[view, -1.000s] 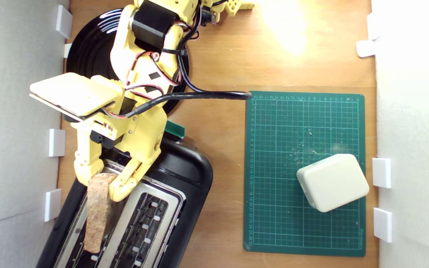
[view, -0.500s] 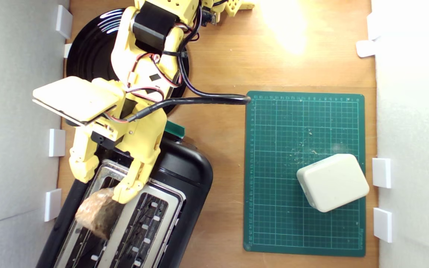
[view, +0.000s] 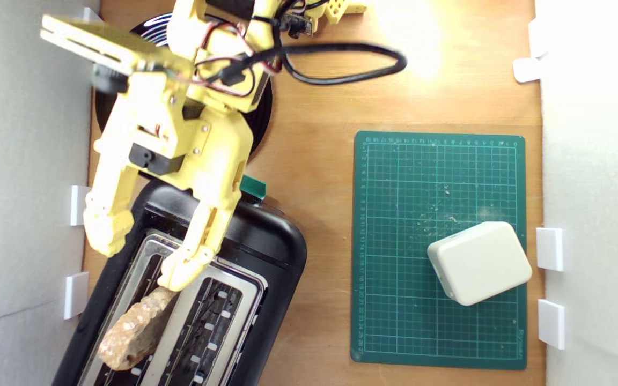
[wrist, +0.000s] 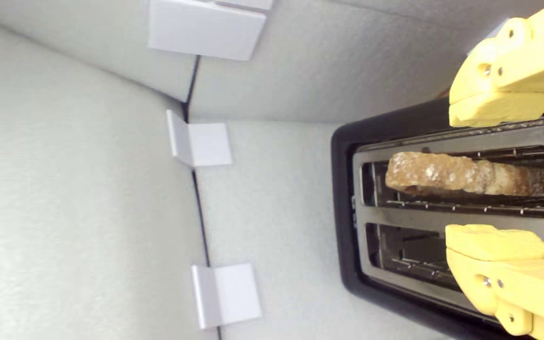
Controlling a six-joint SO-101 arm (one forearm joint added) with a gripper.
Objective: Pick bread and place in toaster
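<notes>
The bread (view: 133,328) (wrist: 461,175), a brown-crusted slice, lies edge-up in one long slot of the black toaster (view: 266,236) (wrist: 343,198), the slot nearer the exterior view's left. My yellow gripper (view: 138,251) (wrist: 496,172) hangs above the toaster's silver top, open, its two fingers wide apart with nothing held. One fingertip (view: 180,273) is close to the near end of the slice. The teal lever (view: 251,187) shows beside the arm. The second slot (view: 207,321) is empty.
A round black plate (view: 126,69) lies under the arm at the top. A green cutting mat (view: 405,300) carries a cream rounded-square block (view: 479,262). White foam walls with white clips (view: 76,295) stand close on both sides. A black cable (view: 352,59) loops over the wooden table.
The gripper opened and let go of the bread, which dropped and settled lengthwise in the slot. The arm then rose and pulled back toward the plate.
</notes>
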